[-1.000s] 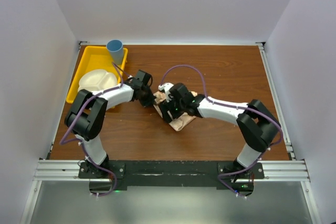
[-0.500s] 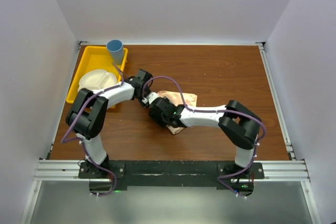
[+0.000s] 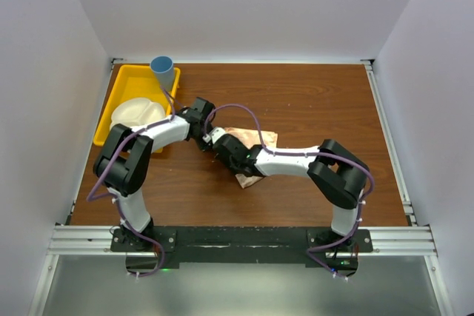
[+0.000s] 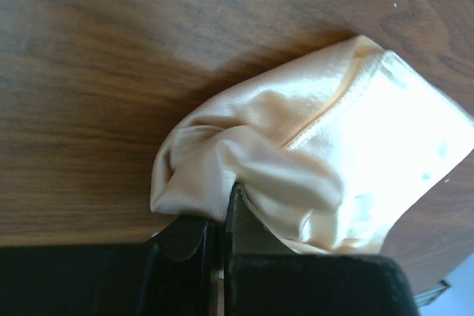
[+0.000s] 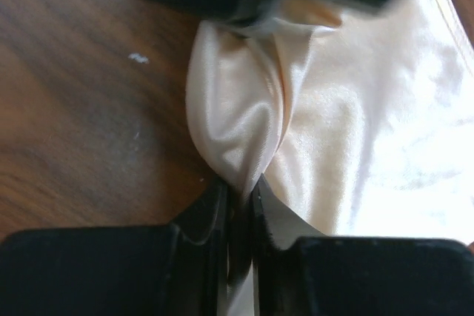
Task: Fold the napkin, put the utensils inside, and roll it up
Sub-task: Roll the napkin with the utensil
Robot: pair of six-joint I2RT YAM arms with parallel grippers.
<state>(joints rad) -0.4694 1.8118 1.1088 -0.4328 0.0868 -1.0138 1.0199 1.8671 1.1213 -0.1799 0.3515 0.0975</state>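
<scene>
The peach-orange napkin (image 3: 259, 137) lies bunched on the table's middle, partly under the two arms. My left gripper (image 3: 206, 138) is shut on a puckered fold at the cloth's left end, with the fold (image 4: 222, 175) bulging just ahead of its closed jaws (image 4: 221, 212). My right gripper (image 3: 222, 152) sits close beside it and is shut on a pinched ridge of the same napkin (image 5: 333, 123), the cloth squeezed between its fingertips (image 5: 241, 190). The utensils are hidden from every view.
A yellow tray (image 3: 111, 101) at the back left holds a white divided plate (image 3: 137, 115). A blue cup (image 3: 163, 70) stands at the tray's far corner. Brown tabletop (image 3: 318, 94) surrounds the napkin, with white walls on three sides.
My right arm has swung left toward the left gripper, and its jaws have closed on the napkin's fold. The left gripper has stayed shut on the cloth in place.
</scene>
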